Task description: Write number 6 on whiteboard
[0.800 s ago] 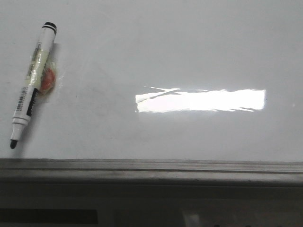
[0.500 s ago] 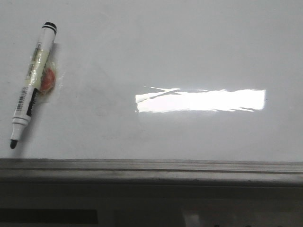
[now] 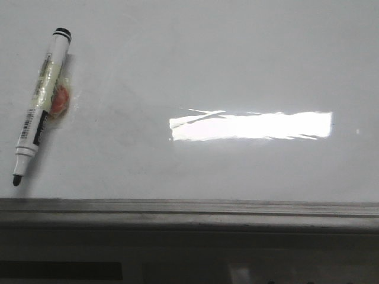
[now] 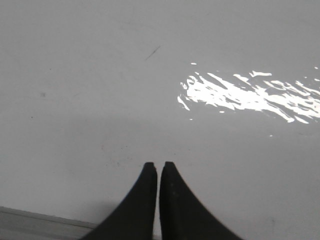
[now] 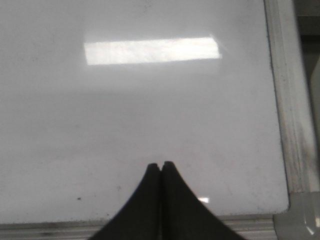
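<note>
Glossy whiteboard [image 3: 195, 65] bare, no number 6 drawn yet. Uncapped black marker [image 3: 40, 105] unmoved at upper left of frame, untouched. Left hand [image 4: 158, 166] and right hand [image 5: 161, 166] both closed, empty, hovering above board.

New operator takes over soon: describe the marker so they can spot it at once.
Start at the whiteboard and go to its left edge in the front view. The marker lies there slanted, uncapped black tip toward the grey rail, with yellowish tape around its white barrel.

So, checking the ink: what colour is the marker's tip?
Black; the marker's tip shows best in the front view, below the white barrel.
</note>
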Motion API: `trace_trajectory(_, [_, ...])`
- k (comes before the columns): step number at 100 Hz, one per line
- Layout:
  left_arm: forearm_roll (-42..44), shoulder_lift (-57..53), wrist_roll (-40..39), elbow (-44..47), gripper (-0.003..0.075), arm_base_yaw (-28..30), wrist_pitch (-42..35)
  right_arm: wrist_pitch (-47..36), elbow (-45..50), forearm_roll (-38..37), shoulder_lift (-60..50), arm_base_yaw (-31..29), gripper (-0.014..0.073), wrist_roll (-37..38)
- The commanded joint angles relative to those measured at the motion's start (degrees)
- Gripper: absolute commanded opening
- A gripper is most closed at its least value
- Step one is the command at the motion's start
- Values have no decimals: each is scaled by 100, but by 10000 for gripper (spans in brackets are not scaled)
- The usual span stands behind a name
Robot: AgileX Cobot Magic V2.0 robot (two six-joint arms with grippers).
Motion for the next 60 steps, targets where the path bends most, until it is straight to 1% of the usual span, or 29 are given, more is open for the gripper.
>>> trace_trajectory(1, [-27,-173,0,137,-20,6,-466,-118,70,-57,-90,-30,-66,-30])
trace_trajectory(15, [-27,-173,0,137,-20,6,-466,-417,70,-49,-90,-30,-66,-30])
trace_trajectory(44, [-27,-173,0,137,-20,6,-494,-1737,70,34,-90,-30,-66,-30])
trace_trajectory(53, [-27,-173,0,137,-20,6,-550,-1806,70,34,-90,-30,-66,-30])
trace_trajectory(60, [-27,-173,0,137,-20,6,-768,-1823,70,87,-90,-30,-66,-30])
